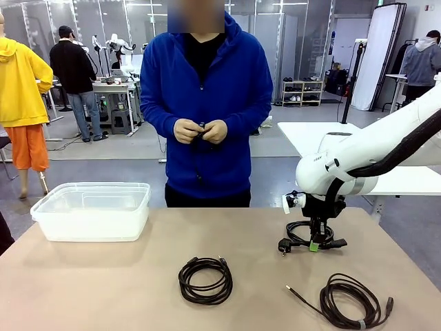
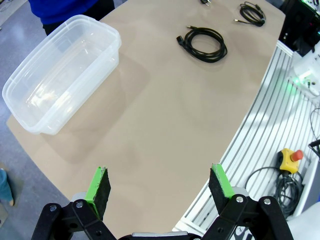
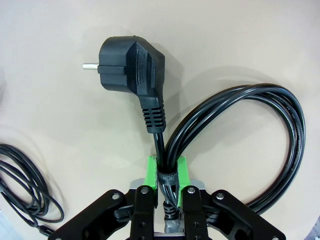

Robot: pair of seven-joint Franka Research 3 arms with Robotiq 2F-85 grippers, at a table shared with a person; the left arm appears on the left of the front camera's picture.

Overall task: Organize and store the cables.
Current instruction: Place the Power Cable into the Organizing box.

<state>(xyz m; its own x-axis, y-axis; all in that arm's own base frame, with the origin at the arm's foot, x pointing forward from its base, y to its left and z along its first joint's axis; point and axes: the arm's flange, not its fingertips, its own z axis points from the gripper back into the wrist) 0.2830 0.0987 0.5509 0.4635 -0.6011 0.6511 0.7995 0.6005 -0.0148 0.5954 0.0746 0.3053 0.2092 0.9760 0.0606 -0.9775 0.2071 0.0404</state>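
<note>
Over on the right, the power cord (image 1: 306, 238), a thick black coil with an angled two-pin plug (image 3: 131, 62) sticking out, is pinched at its strapped neck by the right tool (image 3: 166, 165), right down at the worktop (image 1: 103, 276). In the centre, a thinner black cable (image 1: 205, 280) lies flat in a neat round coil. Near the right front edge a third cable (image 1: 350, 301) lies loosely coiled, one straight end trailing left, with a pale band on its loops.

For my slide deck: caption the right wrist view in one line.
Right pincer shut on a coiled power cable at its strap, plug jutting ahead over the beige table.
</note>
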